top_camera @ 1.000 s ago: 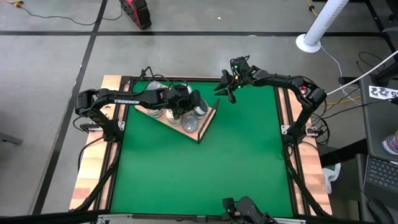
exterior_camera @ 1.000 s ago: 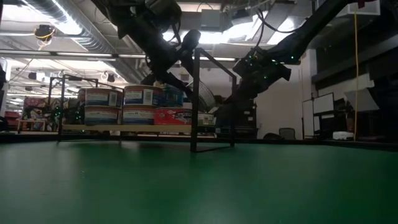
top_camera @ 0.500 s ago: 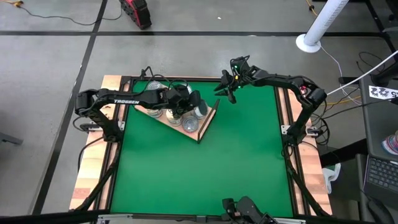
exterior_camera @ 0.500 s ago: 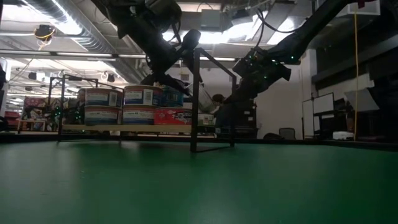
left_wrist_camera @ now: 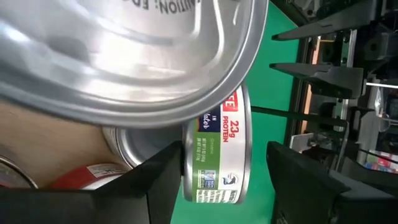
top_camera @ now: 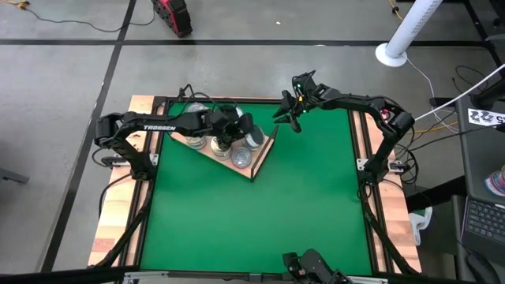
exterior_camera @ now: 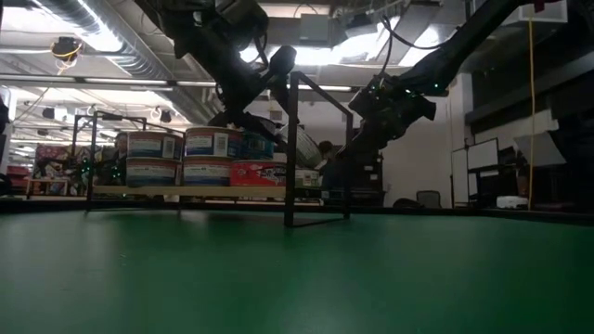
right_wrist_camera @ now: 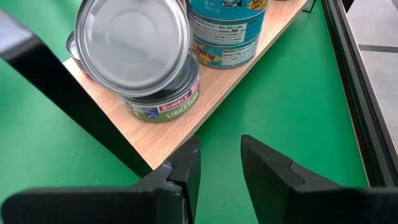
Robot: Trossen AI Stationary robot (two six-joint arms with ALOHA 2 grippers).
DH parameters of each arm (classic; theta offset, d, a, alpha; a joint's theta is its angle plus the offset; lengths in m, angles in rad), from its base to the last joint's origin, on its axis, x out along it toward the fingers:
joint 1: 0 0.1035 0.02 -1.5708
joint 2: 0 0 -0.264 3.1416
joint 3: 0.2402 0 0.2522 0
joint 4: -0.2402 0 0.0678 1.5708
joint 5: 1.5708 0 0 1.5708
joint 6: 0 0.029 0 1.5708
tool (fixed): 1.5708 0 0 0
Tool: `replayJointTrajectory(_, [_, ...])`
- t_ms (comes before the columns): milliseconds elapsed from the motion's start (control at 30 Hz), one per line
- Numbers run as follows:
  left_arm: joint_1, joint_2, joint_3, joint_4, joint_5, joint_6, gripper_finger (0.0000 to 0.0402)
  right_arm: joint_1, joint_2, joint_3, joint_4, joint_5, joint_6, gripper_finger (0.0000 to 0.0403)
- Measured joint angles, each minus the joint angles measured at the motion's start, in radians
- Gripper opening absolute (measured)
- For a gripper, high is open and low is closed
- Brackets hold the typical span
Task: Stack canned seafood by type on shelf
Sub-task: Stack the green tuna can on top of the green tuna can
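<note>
The shelf (top_camera: 189, 142), a light wooden board with a black wire end (exterior_camera: 290, 148), lies at the mat's far left and bears several canned seafood tins (exterior_camera: 212, 156) in low stacks. My left gripper (top_camera: 245, 130) hovers over the stacks, open. Its fingers stand on either side of a blue-and-green-labelled can (left_wrist_camera: 217, 155), which rests tilted on another can near the wire end. A silver-topped can (right_wrist_camera: 134, 50) rests askew on a light-tuna can (right_wrist_camera: 163, 104), beside two stacked teal cans (right_wrist_camera: 227, 31). My right gripper (right_wrist_camera: 219, 149) hangs open above the mat past the shelf's wire end, holding nothing. My left gripper has one finger (left_wrist_camera: 155, 180) right next to the labelled can's flat face (left_wrist_camera: 189, 155). I cannot tell whether it touches. The other finger (left_wrist_camera: 298, 180) stands apart from the can.
The green mat (top_camera: 316, 205) spreads bare toward the near and right sides. Wooden borders and a black frame (top_camera: 367, 158) run along the mat's edges. The shelf's wire end (right_wrist_camera: 74, 112) stands between my right gripper and the cans.
My left gripper's fingers have spread apart a little over the cans on the shelf, while the arm has kept its place. The cans have not visibly shifted.
</note>
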Motion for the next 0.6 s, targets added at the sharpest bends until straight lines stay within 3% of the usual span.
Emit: replayJointTrajectory(600, [0.008,-0.003,0.0,-0.018,0.059,-0.01,0.0199,0.0,0.0,0.0,0.001,0.002,0.0,0.0115])
